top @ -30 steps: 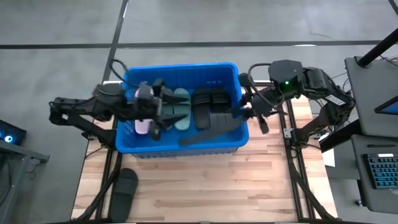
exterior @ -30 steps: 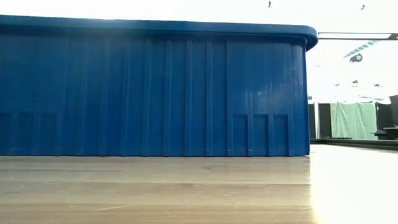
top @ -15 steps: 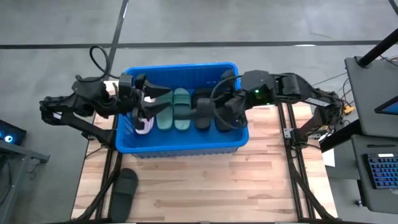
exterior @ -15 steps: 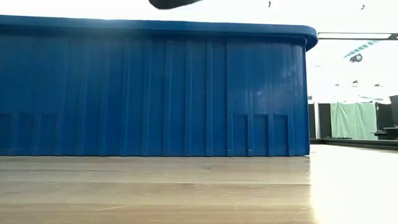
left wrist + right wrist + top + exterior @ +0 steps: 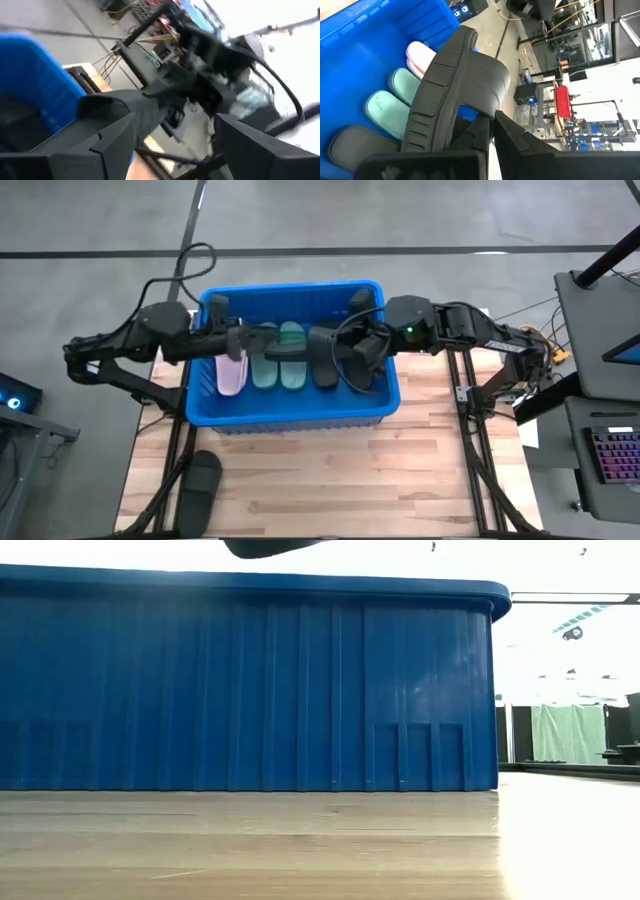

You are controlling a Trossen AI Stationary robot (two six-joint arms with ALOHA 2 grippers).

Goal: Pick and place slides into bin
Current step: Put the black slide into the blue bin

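Note:
The blue bin (image 5: 290,288) stands at the back of the table. On its floor lie a pale pink slide (image 5: 420,52), two green slides (image 5: 402,82) and a black slide (image 5: 355,140). My right gripper (image 5: 350,352) reaches in over the bin from the right, shut on another black slide (image 5: 325,358). My left gripper (image 5: 285,350) comes from the left above the green slides, open, pointing level at that slide; in its wrist view the fingers (image 5: 100,145) stand wide apart. One more black slide (image 5: 200,485) lies on the table's near left corner. My right gripper pinches the black slide between its two fingers at the edge of the wide strap (image 5: 482,107). The fingers slant down from the table's right. The slide is lifted clear above the bin's floor, tilted on its side, its sole (image 5: 427,115) rising past the fingers.
The bin's tall ribbed wall (image 5: 250,690) fills the low view, with a dark shape (image 5: 270,546) just above its rim. Bare wood lies in front of the bin (image 5: 400,470). A desk with a keyboard (image 5: 610,455) stands off the table's right side.
My right gripper has gone from the bin's right wall toward the table's left, over the bin, rolling as it went and carrying the black slide along. My left gripper has rolled about its own line and stays open.

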